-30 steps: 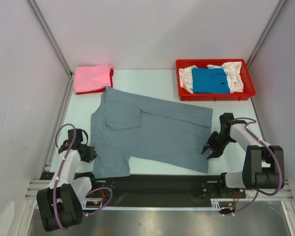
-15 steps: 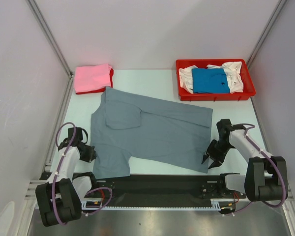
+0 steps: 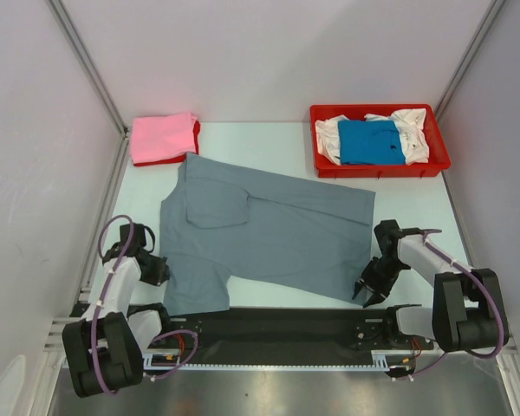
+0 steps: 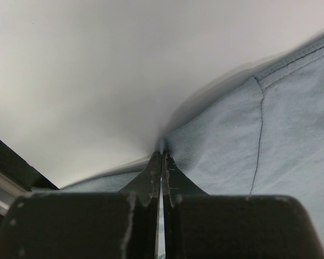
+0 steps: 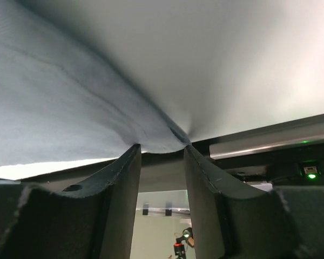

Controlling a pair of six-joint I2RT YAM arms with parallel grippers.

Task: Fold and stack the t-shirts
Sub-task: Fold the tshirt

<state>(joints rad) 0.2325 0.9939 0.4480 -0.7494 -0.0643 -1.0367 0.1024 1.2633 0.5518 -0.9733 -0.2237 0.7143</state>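
Note:
A slate grey t-shirt [image 3: 269,234] lies spread flat across the middle of the table. My left gripper [image 3: 160,270] is low at the shirt's near left edge. In the left wrist view its fingers [image 4: 162,154] are pinched together on a puckered bit of the grey cloth [image 4: 270,140]. My right gripper [image 3: 364,291] sits at the shirt's near right corner. In the right wrist view this gripper [image 5: 162,147] is open, its jaws apart, and the grey hem corner [image 5: 59,108] reaches just to the fingertips.
A folded pink t-shirt [image 3: 163,137] rests on a red one [image 3: 197,139] at the back left. A red tray [image 3: 377,171] at the back right holds a bright blue t-shirt [image 3: 370,141] and a white one [image 3: 413,130]. A black rail [image 3: 277,325] borders the near edge.
The right gripper has slid along the shirt's right edge toward the near side, down to the near right corner. The left gripper has hardly moved and stays shut.

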